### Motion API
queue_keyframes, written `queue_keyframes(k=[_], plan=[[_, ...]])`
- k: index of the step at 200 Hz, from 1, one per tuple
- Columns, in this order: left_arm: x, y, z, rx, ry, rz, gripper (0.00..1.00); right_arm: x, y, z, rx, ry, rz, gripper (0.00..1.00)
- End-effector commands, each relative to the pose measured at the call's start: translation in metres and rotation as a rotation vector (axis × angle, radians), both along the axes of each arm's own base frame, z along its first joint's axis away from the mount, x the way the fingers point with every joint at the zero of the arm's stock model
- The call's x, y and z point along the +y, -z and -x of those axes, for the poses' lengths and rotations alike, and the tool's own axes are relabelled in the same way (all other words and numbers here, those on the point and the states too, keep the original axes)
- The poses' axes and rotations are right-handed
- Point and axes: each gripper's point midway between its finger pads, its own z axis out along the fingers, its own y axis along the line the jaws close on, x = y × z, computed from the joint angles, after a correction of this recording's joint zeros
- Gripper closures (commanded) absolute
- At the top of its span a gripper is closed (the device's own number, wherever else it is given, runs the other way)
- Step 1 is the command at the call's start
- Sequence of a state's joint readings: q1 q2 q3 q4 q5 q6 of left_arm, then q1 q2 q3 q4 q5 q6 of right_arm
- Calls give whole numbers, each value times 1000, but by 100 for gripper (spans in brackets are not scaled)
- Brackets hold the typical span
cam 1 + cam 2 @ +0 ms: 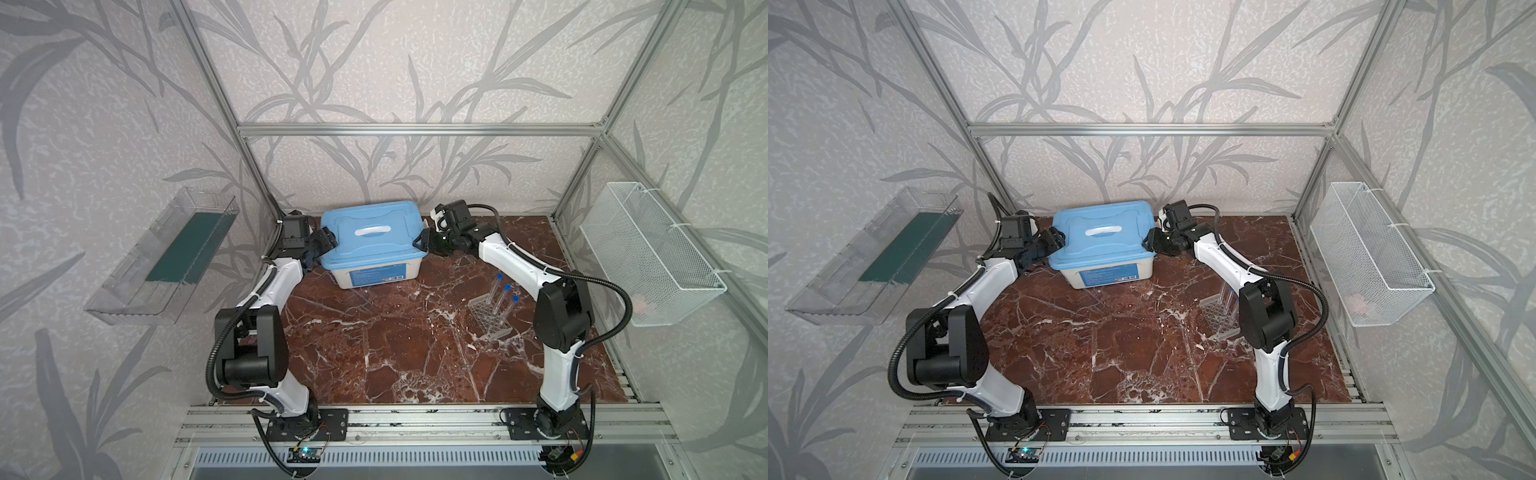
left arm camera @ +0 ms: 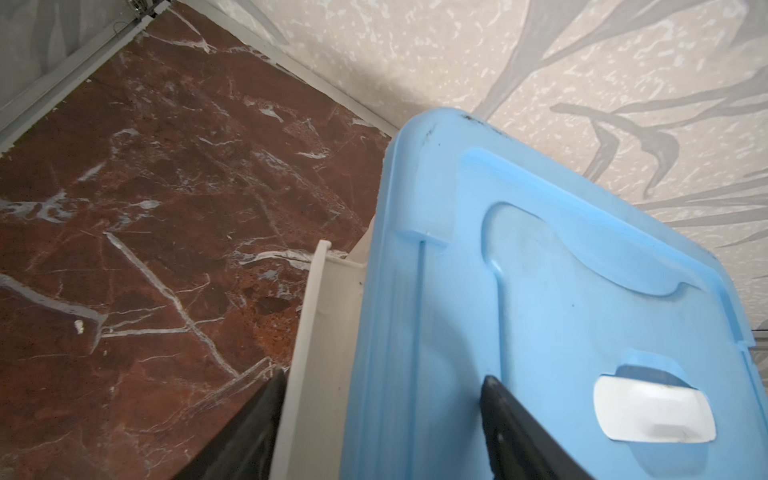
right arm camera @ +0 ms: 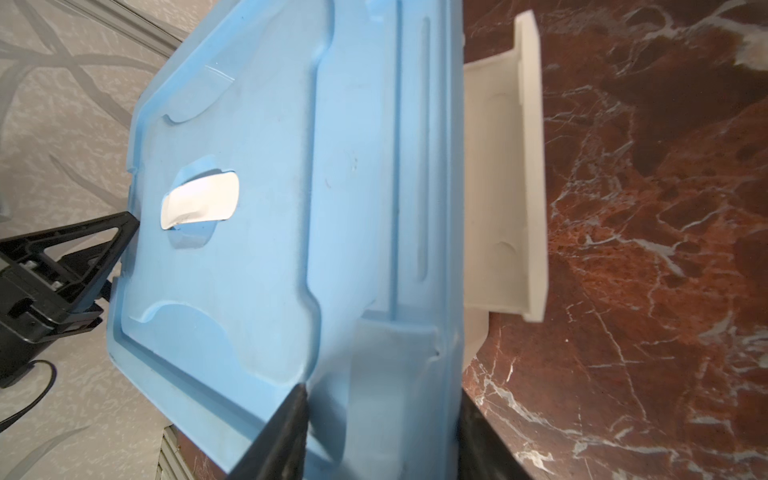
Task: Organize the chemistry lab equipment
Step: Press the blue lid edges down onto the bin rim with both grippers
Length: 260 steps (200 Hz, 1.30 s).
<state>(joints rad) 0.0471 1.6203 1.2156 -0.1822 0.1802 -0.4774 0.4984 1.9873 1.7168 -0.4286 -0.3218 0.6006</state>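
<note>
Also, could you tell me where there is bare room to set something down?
The widest bare patch of red-brown marble tabletop lies in front of the white tub with blue lid, between the arms, left of the clear gridded tube rack. Crowded: the tub's ends, where the left gripper and right gripper sit, and the rack beside the right arm.
</note>
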Motion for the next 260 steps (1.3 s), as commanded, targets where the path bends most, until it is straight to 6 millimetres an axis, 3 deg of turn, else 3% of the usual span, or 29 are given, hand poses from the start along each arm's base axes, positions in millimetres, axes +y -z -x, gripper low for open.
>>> queue_keyframes(k=[1,64,83,108,124,142,157,177,196,260], plan=[[-25,10,14,118,95,-90,34,-14,46,25,128,-2,109,48],[-45,25,22,275,138,-472,53,-20,58,36,140,8,119,49],[-48,31,27,330,138,-538,62,-19,55,36,135,8,110,50],[-43,38,30,387,97,-589,63,-19,49,35,118,4,112,50],[-40,37,30,391,88,-591,63,-20,33,29,81,5,108,49],[-44,33,26,362,97,-536,63,-25,8,21,35,18,69,39],[-43,30,25,349,91,-501,63,-30,-15,12,-12,30,-2,19],[-41,30,23,348,87,-496,63,-40,-35,-2,-55,57,-74,0],[-41,31,23,349,85,-490,63,-39,-36,-15,-51,35,-141,1],[-44,27,24,329,84,-458,63,1,-23,-37,-5,-75,-284,1]])
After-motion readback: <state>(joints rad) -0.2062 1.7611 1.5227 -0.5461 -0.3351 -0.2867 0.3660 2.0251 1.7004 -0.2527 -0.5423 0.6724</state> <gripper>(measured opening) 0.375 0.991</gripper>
